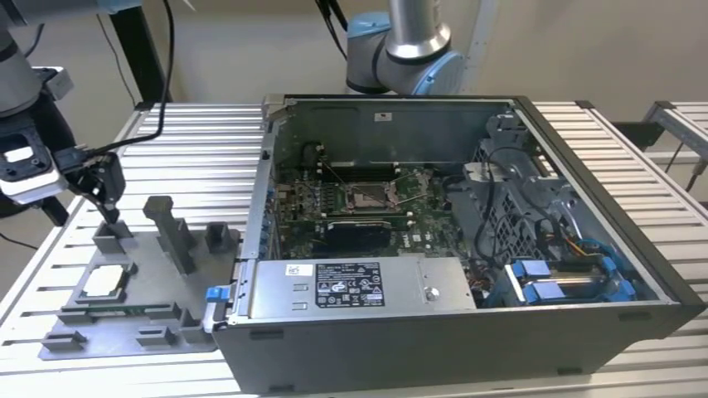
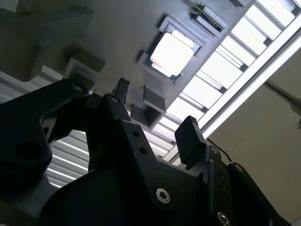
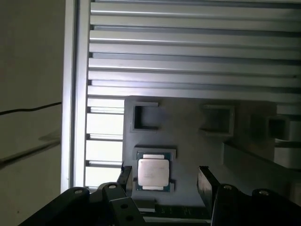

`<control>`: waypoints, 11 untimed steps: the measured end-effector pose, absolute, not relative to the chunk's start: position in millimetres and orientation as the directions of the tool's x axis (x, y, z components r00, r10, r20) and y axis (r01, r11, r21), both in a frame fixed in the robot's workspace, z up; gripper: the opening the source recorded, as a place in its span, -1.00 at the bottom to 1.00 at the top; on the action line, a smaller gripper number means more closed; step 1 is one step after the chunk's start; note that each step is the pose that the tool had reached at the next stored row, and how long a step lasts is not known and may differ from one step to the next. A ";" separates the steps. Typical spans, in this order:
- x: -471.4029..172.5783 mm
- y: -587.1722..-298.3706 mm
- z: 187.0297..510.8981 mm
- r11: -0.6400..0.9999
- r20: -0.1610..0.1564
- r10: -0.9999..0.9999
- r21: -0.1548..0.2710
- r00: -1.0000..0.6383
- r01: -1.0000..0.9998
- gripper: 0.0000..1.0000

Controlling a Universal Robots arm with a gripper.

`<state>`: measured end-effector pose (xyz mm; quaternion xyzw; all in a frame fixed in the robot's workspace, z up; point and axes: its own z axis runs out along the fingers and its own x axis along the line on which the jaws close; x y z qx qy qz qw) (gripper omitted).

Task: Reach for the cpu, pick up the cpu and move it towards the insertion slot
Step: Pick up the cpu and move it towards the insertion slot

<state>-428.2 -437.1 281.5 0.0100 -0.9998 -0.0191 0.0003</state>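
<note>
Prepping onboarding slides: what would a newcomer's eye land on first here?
The open computer case dominates the middle of the exterior view, the insertion slot gleaming on its green board. At the exterior view's left, the open end effector hangs above a grey fixture plate where the pale cpu lies, not yet gripped.

A beige wall backs a ribbed metal table, a second table at the exterior view's right.

The cpu is pale silver, its fixture grey, the gripper black.
</note>
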 end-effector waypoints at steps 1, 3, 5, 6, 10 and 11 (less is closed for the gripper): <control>-428.2 -437.1 280.5 0.999 0.000 -0.020 0.038 -1.000 -0.020 1.00; -428.2 -437.2 278.4 0.999 0.000 -0.020 0.038 -1.000 -0.020 1.00; -428.2 -437.2 276.4 0.999 0.000 -0.020 0.038 -1.000 -0.020 1.00; -428.3 -437.2 275.5 0.999 0.000 -0.020 0.038 -1.000 -0.020 1.00; -428.2 -437.1 273.1 0.999 0.000 -0.020 0.038 -1.000 -0.020 1.00; -428.3 -437.2 272.8 0.999 0.000 -0.020 0.038 -1.000 -0.020 1.00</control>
